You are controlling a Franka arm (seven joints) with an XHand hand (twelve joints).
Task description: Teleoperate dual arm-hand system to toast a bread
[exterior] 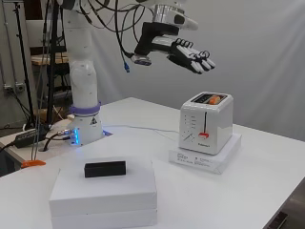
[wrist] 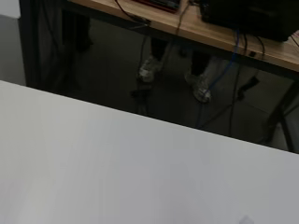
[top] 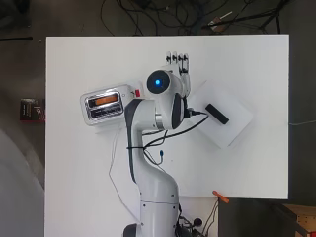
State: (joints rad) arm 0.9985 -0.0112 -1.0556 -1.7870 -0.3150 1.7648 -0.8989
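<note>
A white toaster (top: 103,106) (exterior: 206,122) stands on a flat white block at the table's left in the overhead view. An orange-brown slice of bread (top: 106,99) (exterior: 214,99) sits in one of its slots; the red lever (exterior: 204,135) is low on its side. My hand (top: 179,66) (exterior: 188,53) hangs high above the table, to the right of the toaster in the overhead view, with fingers straight and nothing in it. The wrist view shows only bare table and the room beyond.
A white box (top: 222,114) (exterior: 103,196) lies right of the arm with a black bar (top: 217,113) (exterior: 105,169) on top. Cables (top: 163,138) trail over the table near the arm's base. An orange tool (top: 220,197) lies at the table's near edge.
</note>
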